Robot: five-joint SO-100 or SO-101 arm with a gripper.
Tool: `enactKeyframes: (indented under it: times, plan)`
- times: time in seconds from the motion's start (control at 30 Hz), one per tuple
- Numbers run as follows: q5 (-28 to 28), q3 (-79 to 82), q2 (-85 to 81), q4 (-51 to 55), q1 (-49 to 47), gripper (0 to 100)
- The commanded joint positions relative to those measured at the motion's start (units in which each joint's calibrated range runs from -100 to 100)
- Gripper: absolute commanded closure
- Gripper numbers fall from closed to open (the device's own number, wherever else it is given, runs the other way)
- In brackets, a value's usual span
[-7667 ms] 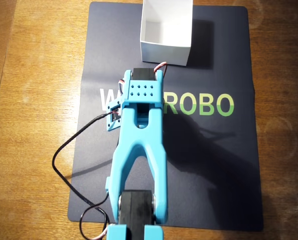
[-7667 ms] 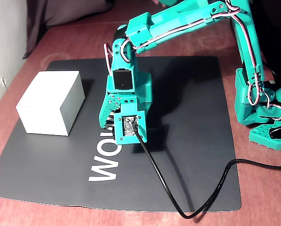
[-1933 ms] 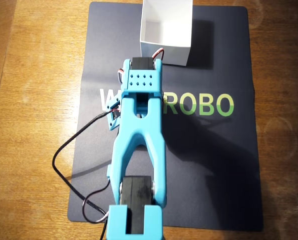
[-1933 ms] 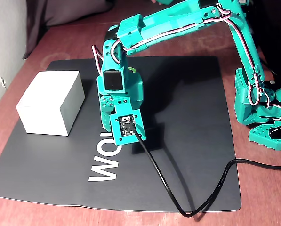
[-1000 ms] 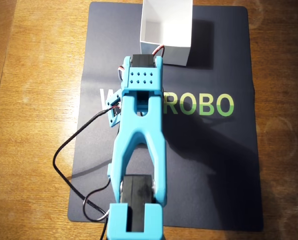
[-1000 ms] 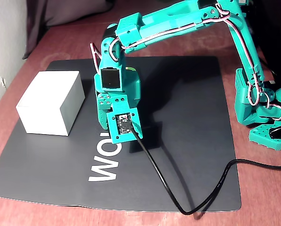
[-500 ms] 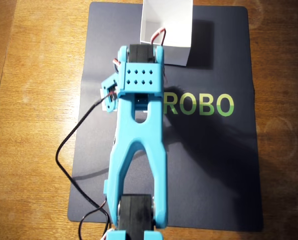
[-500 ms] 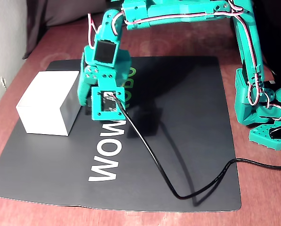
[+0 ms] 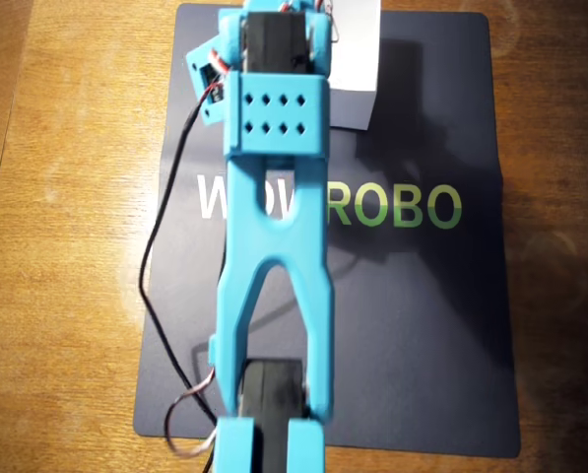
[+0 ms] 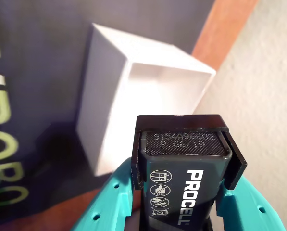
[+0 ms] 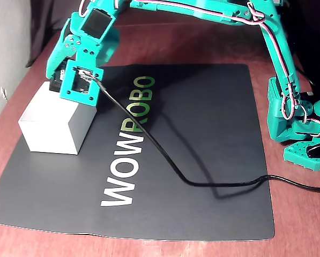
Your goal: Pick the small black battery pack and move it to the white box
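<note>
White box first, from the left of the wrist view: the square white cardboard box (image 10: 148,91) stands open-topped, just ahead of the load. Right of its near wall, the small black rectangular PROCELL battery pack (image 10: 184,168) sits clamped between the teal gripper (image 10: 181,192) fingers, long axis aimed at the box mouth. Fixed view agrees: gripper (image 11: 60,85) over the box (image 11: 47,126), release looks close

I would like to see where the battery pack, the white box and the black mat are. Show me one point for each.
battery pack (image 10: 186,168): wrist view, on its black top face above the PROCELL lettering.
white box (image 10: 97,125): wrist view, on its outer side wall.
black mat (image 11: 202,134): fixed view, on a bare part right of the lettering.
</note>
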Motion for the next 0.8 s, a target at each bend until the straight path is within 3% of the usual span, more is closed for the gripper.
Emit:
enactKeyframes:
  times: [0.0,0.27,0.77]
  plan:
    - [-0.1,-10.4,3.5,-2.9,2.7,97]
    - [-0.1,-18.9,12.0,-5.6,7.2,97]
    - [0.0,-18.9,20.9,-10.0,8.6,97]
